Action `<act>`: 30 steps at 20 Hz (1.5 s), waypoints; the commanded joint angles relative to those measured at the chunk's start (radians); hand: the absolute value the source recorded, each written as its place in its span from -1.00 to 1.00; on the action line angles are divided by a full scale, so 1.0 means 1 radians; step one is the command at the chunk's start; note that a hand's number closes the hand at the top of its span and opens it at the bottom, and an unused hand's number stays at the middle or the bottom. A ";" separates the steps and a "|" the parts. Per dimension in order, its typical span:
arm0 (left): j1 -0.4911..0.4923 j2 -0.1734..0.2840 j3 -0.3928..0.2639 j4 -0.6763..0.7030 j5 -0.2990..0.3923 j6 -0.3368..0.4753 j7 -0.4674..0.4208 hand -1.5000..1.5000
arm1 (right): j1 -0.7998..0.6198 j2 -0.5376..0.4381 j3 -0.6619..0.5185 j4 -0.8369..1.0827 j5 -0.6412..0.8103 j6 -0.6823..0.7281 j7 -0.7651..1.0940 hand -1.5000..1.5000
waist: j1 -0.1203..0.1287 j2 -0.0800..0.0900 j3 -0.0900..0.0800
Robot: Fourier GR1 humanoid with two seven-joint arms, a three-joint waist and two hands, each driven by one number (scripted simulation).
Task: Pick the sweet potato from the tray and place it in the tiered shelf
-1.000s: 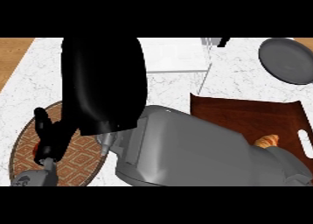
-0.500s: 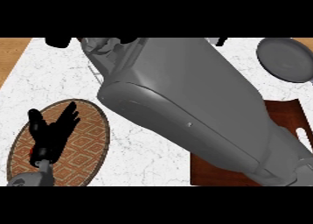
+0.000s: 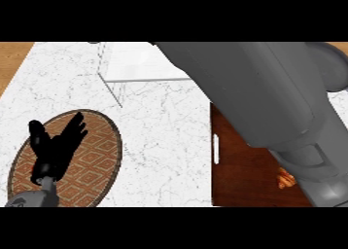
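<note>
Head view: left hand rests at 8 o'clock over the patterned mat, fingers spread, holding nothing. Croissant lies on the tray at 4 o'clock, partly hidden by the right forearm. Right hand unseen; fingers' state cannot be told. The right arm has already reached toward the shelf at 12 o'clock.

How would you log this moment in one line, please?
left hand open over mat | right forearm above tray | croissant on tray

Left hand: matte black, slender tapered fingers and thumb, joined to a rounded grey wrist cuff at the frame's lower left. Right forearm: smooth mid-grey casing, broad and rounded, stepping down into a narrower ribbed grey segment at lower right.
</note>
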 commanded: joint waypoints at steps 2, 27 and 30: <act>0.004 -0.001 -0.001 0.032 0.003 -0.022 0.007 0.00 | 0.006 0.031 -0.002 0.169 0.032 -0.044 -0.133 1.00 | 0.008 0.006 -0.003; 0.045 -0.016 0.007 -0.008 -0.017 -0.025 -0.005 0.00 | -0.057 -0.017 -0.148 0.600 0.075 -0.218 -0.547 1.00 | 0.022 0.009 -0.002; -0.029 -0.010 0.011 0.000 -0.026 -0.011 0.035 0.00 | -0.095 -0.008 -0.125 0.663 0.112 -0.197 -0.534 1.00 | 0.028 0.014 -0.003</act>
